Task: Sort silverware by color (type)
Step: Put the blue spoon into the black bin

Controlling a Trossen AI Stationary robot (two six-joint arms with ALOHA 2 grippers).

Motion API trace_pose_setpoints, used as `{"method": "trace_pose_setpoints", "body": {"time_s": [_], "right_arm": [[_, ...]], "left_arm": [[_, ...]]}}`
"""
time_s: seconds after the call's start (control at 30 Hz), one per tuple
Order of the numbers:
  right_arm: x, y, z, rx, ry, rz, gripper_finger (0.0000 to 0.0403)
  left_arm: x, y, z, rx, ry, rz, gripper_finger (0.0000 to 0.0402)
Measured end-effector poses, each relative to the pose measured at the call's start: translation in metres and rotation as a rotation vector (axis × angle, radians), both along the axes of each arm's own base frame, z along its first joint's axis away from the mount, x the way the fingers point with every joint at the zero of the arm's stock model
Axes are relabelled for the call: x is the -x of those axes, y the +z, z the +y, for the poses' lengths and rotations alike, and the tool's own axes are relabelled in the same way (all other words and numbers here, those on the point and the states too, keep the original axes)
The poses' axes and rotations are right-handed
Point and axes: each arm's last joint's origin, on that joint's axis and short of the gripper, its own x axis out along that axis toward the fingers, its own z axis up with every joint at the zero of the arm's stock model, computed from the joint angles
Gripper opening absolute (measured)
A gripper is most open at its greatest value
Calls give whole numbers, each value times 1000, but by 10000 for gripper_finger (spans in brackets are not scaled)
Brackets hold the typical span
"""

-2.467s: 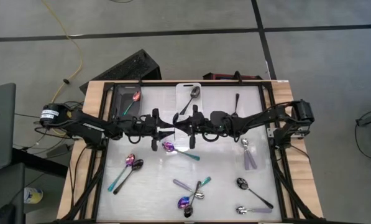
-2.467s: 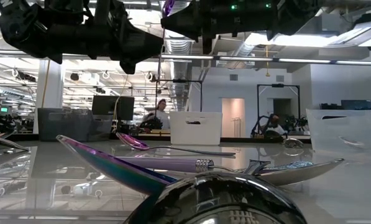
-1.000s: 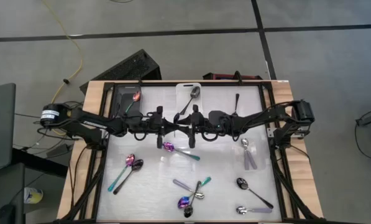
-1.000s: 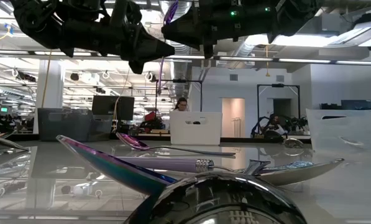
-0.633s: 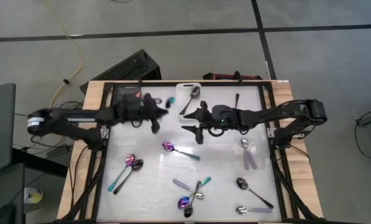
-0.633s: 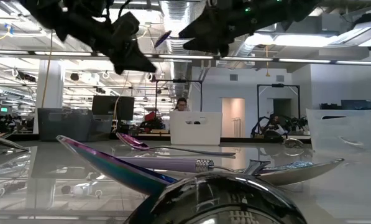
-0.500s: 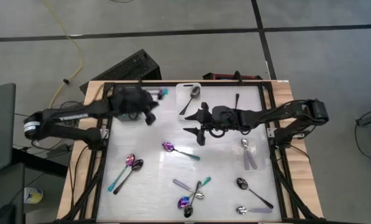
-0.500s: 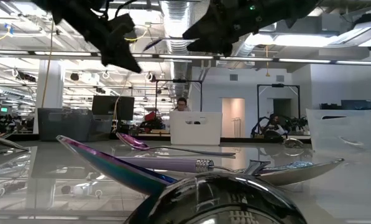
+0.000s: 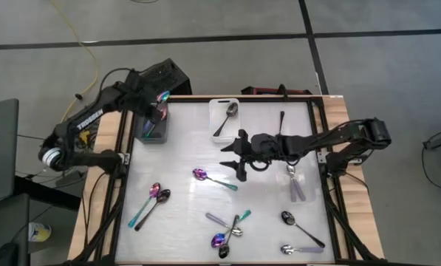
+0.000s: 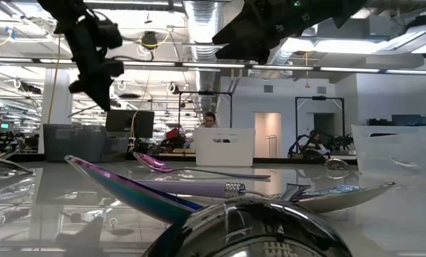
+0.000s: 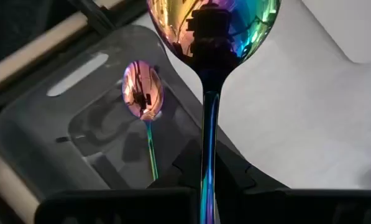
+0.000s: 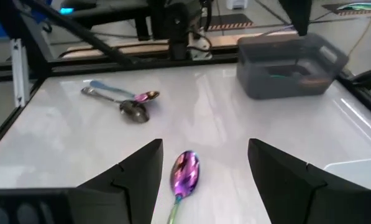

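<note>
I see the white bench with three bins: a grey bin at the far left corner, a white bin in the far middle holding a black spoon, and a clear bin on the right. Loose on the bench lie a purple spoon near the centre, a pair of spoons toward the left edge, a cluster of spoons at the near edge, and a silver spoon by the right edge.

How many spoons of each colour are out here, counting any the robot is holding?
Purple spoons: 5 (one of them held in the left jaws)
Black spoons: 5
Silver spoons: 4
Total: 14, though the overlapping pile near the front edge is hard to count.
</note>
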Motion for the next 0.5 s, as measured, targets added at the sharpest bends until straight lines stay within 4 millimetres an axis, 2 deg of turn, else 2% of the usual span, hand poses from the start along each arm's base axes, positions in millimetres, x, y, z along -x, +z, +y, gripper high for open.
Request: {"method": "trace_pose_setpoints", "body": {"time_s": [0.17, 0.5], "right_arm": [[1, -3, 6, 2, 18, 33, 260], [2, -5, 5, -4, 13, 50, 260]], "left_arm": [[3, -16, 11, 56, -42, 72, 2], [1, -46, 19, 147, -66, 238, 2]]}}
